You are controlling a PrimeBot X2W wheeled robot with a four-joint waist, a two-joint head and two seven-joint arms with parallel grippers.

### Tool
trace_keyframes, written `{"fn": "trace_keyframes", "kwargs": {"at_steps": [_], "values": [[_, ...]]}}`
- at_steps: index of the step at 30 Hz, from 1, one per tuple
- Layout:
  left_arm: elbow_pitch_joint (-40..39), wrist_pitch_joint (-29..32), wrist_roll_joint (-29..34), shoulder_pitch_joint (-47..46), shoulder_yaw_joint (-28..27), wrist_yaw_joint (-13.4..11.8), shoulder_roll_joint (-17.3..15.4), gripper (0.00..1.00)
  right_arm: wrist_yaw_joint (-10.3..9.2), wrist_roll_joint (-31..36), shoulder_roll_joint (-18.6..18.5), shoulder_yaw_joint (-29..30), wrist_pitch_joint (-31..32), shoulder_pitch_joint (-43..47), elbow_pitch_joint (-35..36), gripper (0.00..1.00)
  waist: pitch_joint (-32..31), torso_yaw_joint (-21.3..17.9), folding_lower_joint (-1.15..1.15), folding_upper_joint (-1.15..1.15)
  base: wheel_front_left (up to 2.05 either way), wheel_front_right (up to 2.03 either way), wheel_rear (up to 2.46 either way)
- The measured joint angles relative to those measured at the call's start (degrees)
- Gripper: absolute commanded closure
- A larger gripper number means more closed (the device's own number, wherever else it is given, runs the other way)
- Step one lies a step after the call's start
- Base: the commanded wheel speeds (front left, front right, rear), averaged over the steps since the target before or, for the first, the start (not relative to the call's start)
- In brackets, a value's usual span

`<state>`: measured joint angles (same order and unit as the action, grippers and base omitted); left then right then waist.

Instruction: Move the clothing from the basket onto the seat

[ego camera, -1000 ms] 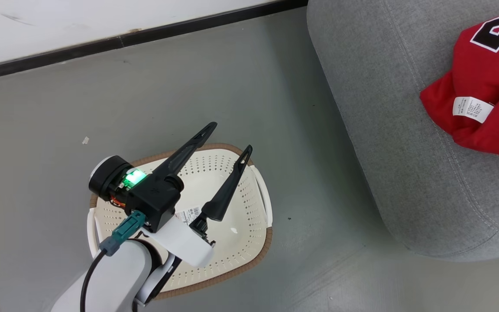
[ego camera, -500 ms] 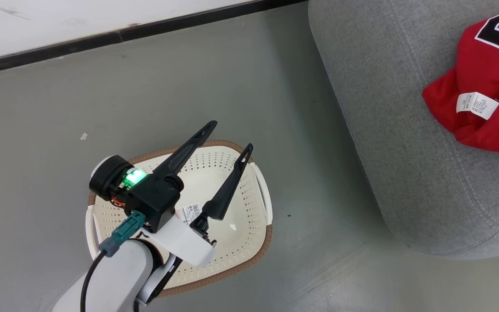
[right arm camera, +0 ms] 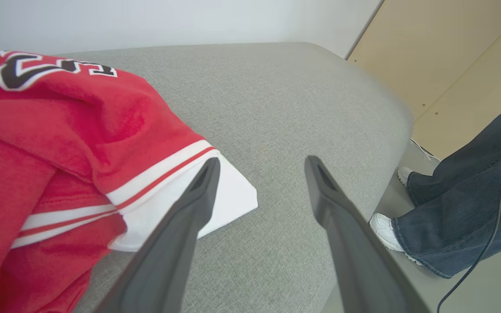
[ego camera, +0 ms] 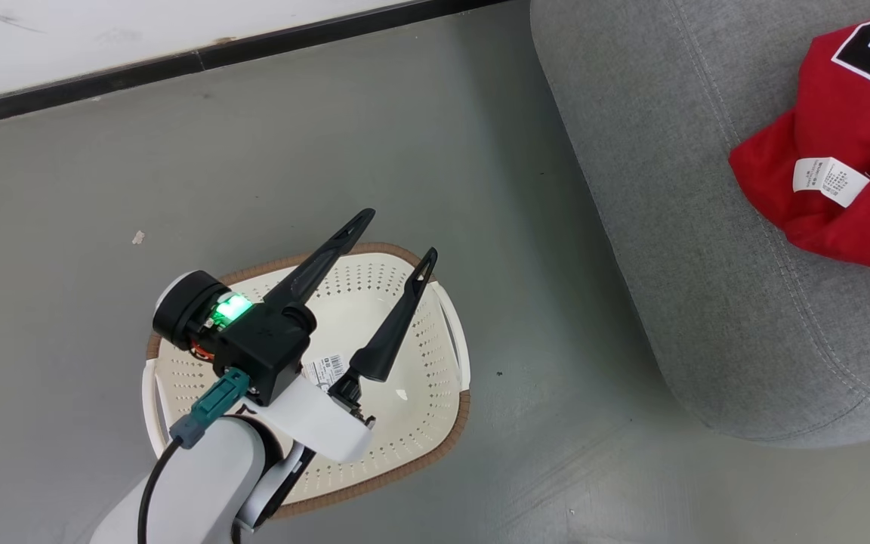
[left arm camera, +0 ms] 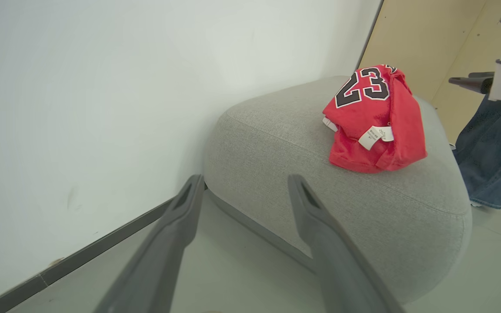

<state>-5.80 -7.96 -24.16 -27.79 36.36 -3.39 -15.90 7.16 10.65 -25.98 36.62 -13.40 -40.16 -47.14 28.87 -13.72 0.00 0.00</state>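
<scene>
The red clothing [ego camera: 843,128] lies bunched on the grey seat [ego camera: 707,227], its black "23" and white tag facing up. The cream basket [ego camera: 420,378] stands on the floor to the left of the seat, showing a bare solid bottom and a sticker. My left gripper [ego camera: 399,236] hangs open over the basket with nothing between its fingers. In the left wrist view, the left gripper [left arm camera: 245,180] points at the seat [left arm camera: 320,143] and the clothing [left arm camera: 374,117]. My right gripper [right arm camera: 262,161] is open just above the seat [right arm camera: 298,95], beside the clothing's white-trimmed edge [right arm camera: 59,130].
A white wall with a dark baseboard [ego camera: 216,57] runs behind the basket. A person in jeans [right arm camera: 463,208] and white shoes stands on the seat's far side, near a wooden panel [right arm camera: 450,52]. Grey floor [ego camera: 329,151] lies between basket and seat.
My right gripper has opened beside the clothing. The head view has shifted a little. The left arm has stayed open over the basket.
</scene>
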Motion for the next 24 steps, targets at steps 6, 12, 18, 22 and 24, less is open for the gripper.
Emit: {"fn": "trace_keyframes", "kwargs": {"at_steps": [6, 12, 18, 22, 24], "values": [[0.6, -0.8, 0.0, 0.0, -0.4, 0.0, 0.0, 0.00, 0.00, -0.8, 1.7, -1.0, -0.3, -0.3, 1.2, 0.00, -0.5, -0.1, 0.00, 0.00, 0.00, 0.00, 0.00], [1.4, -1.8, -0.2, 0.0, -1.6, -0.3, 0.0, 0.00, 0.00, -1.4, 4.8, -6.3, -0.8, -2.8, 6.2, 0.00, -1.6, 0.1, 0.00, 0.00, 0.00, 0.00, 0.00], [2.7, -3.4, -1.0, 0.1, -3.8, -1.5, 0.1, 0.00, -0.01, -3.5, 7.9, -13.6, -0.8, -4.2, 10.6, 0.00, -3.0, 0.7, 0.00, 0.00, 0.00, 0.00, 0.00], [3.6, -4.2, -1.3, 0.5, -5.7, -2.6, 0.1, 0.00, 0.00, -4.9, 10.7, -19.1, -0.8, -4.9, 14.3, 0.00, -4.1, 1.4, 0.00, 0.00, 0.00, 0.00, 0.00], [4.2, -4.5, -1.4, 0.8, -6.6, -3.1, 0.0, 0.00, 0.00, -5.8, 11.8, -21.2, -0.8, -4.8, 15.7, 0.00, -4.7, 1.8, 0.00, 0.00, 0.00, 0.00, 0.00]]}}
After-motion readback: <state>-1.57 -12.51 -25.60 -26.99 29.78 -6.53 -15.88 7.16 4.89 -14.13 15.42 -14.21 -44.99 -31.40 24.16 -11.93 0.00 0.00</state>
